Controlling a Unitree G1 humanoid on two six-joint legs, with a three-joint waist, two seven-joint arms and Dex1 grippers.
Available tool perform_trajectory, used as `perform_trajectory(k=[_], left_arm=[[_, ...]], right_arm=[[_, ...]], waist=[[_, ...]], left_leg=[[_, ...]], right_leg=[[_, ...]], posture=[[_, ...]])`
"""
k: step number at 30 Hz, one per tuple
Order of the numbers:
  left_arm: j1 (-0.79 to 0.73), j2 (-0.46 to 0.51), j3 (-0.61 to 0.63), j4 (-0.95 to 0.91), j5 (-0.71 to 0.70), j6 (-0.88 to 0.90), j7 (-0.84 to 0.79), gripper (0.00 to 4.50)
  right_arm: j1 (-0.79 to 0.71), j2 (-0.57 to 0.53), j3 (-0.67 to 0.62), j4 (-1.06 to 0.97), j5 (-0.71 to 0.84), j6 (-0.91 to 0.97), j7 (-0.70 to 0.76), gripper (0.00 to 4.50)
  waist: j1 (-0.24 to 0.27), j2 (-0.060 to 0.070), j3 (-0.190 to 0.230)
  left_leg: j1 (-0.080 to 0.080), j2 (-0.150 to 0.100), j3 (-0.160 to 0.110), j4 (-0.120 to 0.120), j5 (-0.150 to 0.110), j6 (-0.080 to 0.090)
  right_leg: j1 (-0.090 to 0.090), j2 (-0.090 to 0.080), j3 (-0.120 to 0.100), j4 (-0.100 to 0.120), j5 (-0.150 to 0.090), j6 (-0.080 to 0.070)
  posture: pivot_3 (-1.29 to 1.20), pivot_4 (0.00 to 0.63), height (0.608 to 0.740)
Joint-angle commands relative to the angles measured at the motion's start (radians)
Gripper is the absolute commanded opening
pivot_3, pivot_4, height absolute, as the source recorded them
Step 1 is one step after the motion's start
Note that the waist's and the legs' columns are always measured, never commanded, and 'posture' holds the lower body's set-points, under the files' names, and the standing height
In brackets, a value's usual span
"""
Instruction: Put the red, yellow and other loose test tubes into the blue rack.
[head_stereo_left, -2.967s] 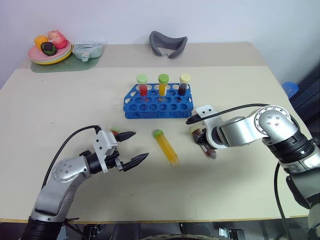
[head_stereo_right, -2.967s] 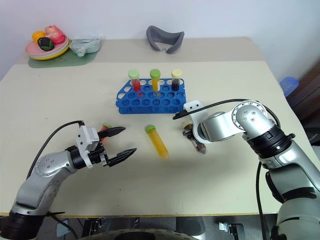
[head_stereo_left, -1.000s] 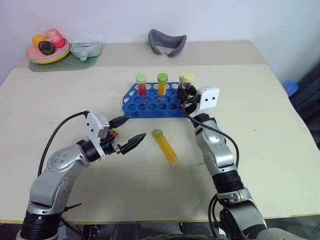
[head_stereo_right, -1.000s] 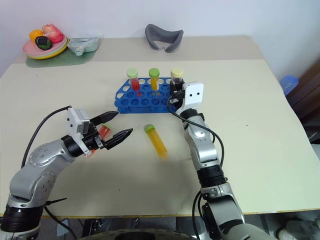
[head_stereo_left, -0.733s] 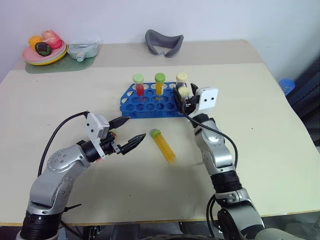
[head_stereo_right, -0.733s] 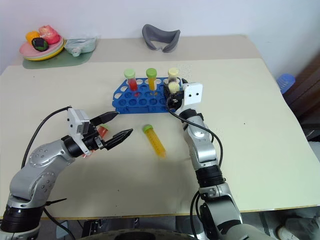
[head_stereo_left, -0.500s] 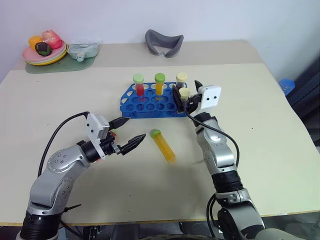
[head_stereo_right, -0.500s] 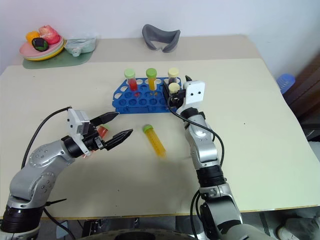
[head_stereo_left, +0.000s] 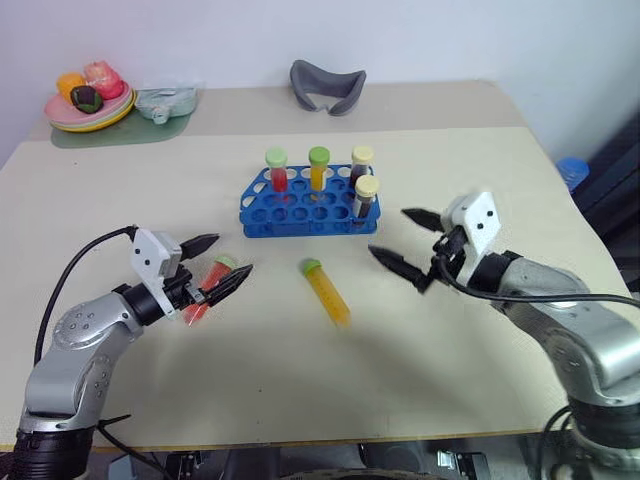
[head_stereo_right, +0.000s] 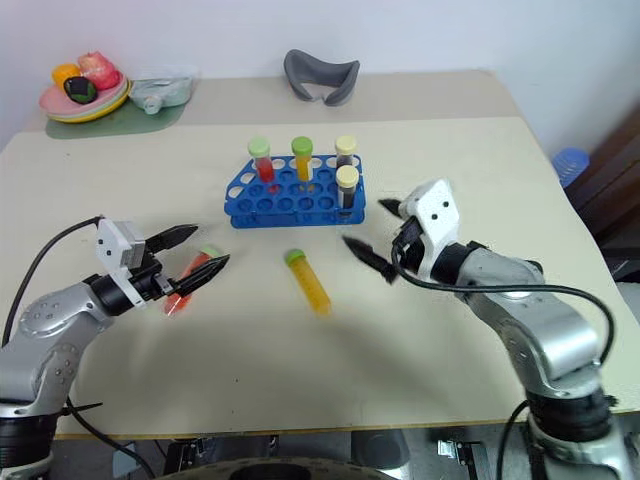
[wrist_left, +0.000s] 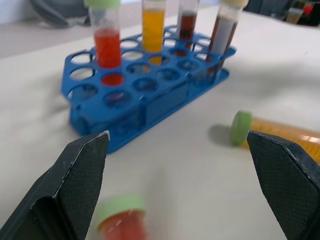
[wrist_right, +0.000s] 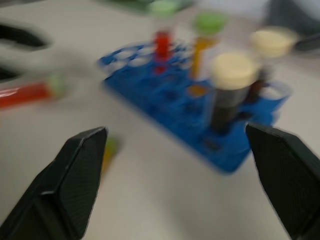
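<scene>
Blue rack (head_stereo_left: 308, 203): near the middle of the table (head_stereo_left: 480, 150), four capped tubes upright in it, many holes free.
Racked tubes: red (head_stereo_left: 276, 168), yellow (head_stereo_left: 318, 166) and a dark one (head_stereo_left: 361, 165) in the far row, a second dark, cream-capped one (head_stereo_left: 366, 197) at the right end nearer the robot.
Loose yellow tube (head_stereo_left: 327, 291): flat on the table just in front of the rack, green cap toward the rack, touched by neither claw.
Loose red tube (head_stereo_left: 205, 288): flat on the table at the left, green cap toward the rack, lying below the left fingers; not touched.
Left claw (head_stereo_left: 216, 266): spread wide, low over the red tube, holding nothing.
Right claw (head_stereo_left: 413, 243): spread wide and empty, right of the yellow tube and apart from the rack.
Handling: probably light, stiff, smooth-walled plastic tubes; round, so likely to roll or slip under a glancing pinch; liquid inside, so caps best kept on.
Where to grip: across the barrel near the cap, leaving the lower end free to enter a hole.
Risk: knocking the rack or tipping a standing tube.
</scene>
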Motion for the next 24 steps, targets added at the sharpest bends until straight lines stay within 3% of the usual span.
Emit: perform_trajectory(k=[1,3,5,7,17,24], left_arm=[[0.003,0.03,0.027,0.028,0.024,-0.053,-0.044,4.5],[0.009,0.042,0.024,0.04,0.03,-0.065,-0.068,4.5],[0.018,0.054,0.023,0.047,0.029,-0.072,-0.094,4.5],[0.023,0.06,0.021,0.055,0.036,-0.081,-0.108,4.5],[0.065,0.048,-0.002,0.017,0.033,-0.076,-0.13,4.5],[0.095,0.061,-0.008,-0.018,0.034,-0.062,-0.157,4.5]], right_arm=[[-0.098,0.0,0.02,-0.093,0.174,0.259,-0.071,4.46],[-0.175,0.063,0.032,-0.09,0.259,0.424,-0.152,4.46],[-0.272,0.202,0.018,-0.044,0.301,0.623,-0.248,4.46],[-0.36,0.249,0.058,0.011,0.334,0.709,-0.34,4.46],[-0.585,0.224,0.301,0.42,0.734,0.717,-0.942,4.46],[-0.678,0.253,0.421,0.588,1.016,0.655,-1.23,4.46]], waist=[[0.0,0.0,0.0],[0.002,0.0,0.0],[-0.001,0.0,0.0],[0.0,0.0,0.0],[-0.003,-0.001,0.0],[-0.004,-0.001,0.0]], left_leg=[[0.001,0.0,0.0,0.0,0.0,0.0],[0.001,0.0,0.0,0.0,0.0,0.0],[0.001,0.0,-0.001,0.0,0.0,0.0],[0.001,0.0,-0.001,0.0,0.0,0.0],[-0.002,0.0,0.0,0.0,0.0,0.0],[-0.003,0.0,0.0,0.0,0.0,0.0]], right_leg=[[0.001,0.0,0.0,0.0,0.0,0.0],[0.001,0.0,0.0,0.0,0.0,0.0],[0.001,0.0,0.0,-0.001,0.0,0.0],[0.001,0.0,0.0,0.0,0.0,0.0],[-0.001,-0.001,-0.001,-0.001,0.0,0.0],[-0.003,-0.001,-0.001,0.0,0.0,0.0]], posture=[[0.0,0.15,0.74],[0.0,0.15,0.74],[0.0,0.15,0.74],[0.0,0.15,0.74],[0.0,0.15,0.74],[0.0,0.15,0.74]])
